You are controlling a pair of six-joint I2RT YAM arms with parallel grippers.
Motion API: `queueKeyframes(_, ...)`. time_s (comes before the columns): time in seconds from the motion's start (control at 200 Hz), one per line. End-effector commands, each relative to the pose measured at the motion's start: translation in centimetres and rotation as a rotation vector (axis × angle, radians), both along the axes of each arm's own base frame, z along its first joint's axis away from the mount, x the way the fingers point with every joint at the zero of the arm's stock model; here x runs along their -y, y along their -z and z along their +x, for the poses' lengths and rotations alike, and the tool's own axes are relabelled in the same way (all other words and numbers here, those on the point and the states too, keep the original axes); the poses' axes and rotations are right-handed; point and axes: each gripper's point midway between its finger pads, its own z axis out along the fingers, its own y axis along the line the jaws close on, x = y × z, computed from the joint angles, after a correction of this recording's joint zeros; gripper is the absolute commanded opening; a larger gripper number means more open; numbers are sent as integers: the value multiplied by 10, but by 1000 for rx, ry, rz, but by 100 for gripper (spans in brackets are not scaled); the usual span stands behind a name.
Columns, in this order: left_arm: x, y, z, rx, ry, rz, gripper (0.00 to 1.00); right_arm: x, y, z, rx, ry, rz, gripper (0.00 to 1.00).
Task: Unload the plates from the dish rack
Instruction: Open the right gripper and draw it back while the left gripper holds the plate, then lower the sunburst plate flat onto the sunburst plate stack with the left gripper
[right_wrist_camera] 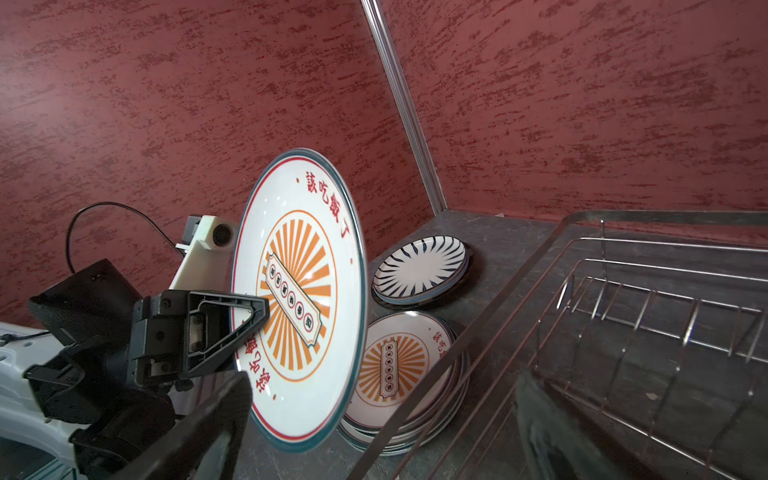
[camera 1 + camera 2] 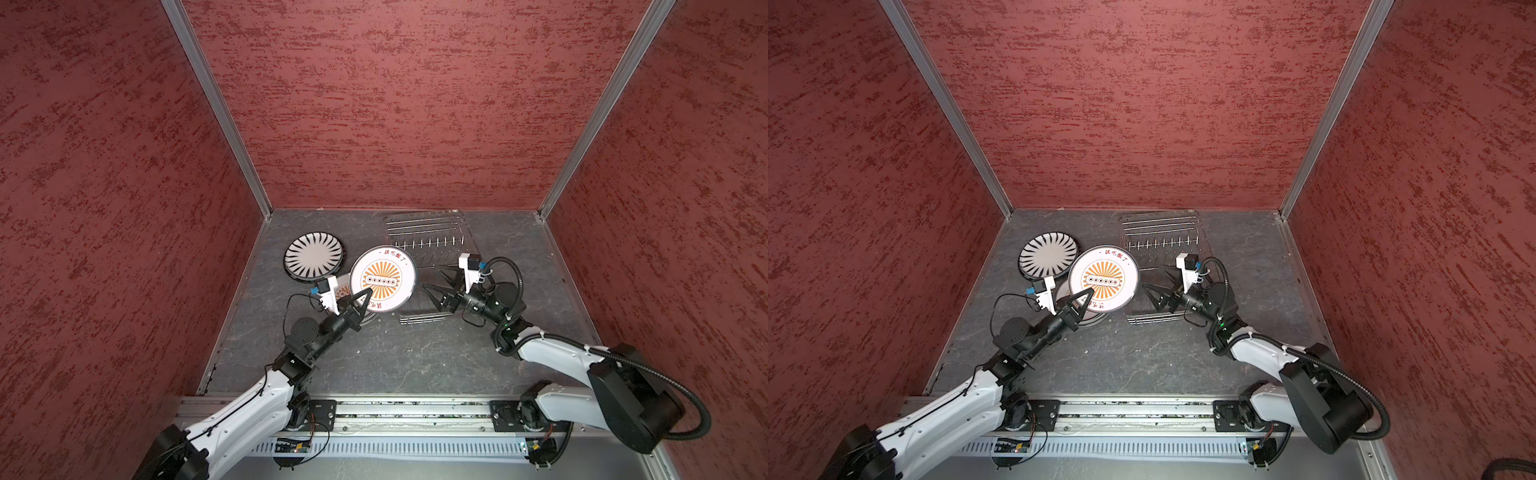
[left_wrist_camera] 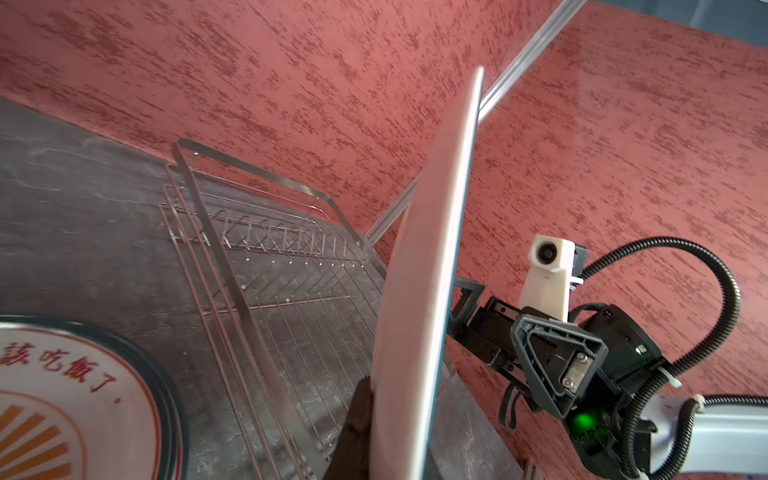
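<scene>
Wire dish rack is seen emptied | last sunburst plate is pinched by left claw over the stack | right claw is spread | only set-down is left

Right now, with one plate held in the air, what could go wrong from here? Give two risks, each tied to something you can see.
1. The left gripper grips the sunburst plate only at its rim, tilted on edge; it might slip and fall onto the plate stack beneath.
2. The open right gripper sits close to that plate's far edge; a careless move could knock it.
</scene>
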Motion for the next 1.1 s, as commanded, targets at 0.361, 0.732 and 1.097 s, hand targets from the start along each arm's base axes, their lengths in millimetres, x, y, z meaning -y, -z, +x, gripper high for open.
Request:
queueKeyframes(0.361,-55,52,18,-306,-201,-67,0,-45,7,9,79,75,-156,99)
queueKeyframes(0.732,-68,77,23,-467,-224,-141,0,-88,29,-7,94,-60,-276,99)
queueKeyframes(1.097,-77,106,31,-614,-313,-111,0,-109,55,-11,71,-103,-366,99)
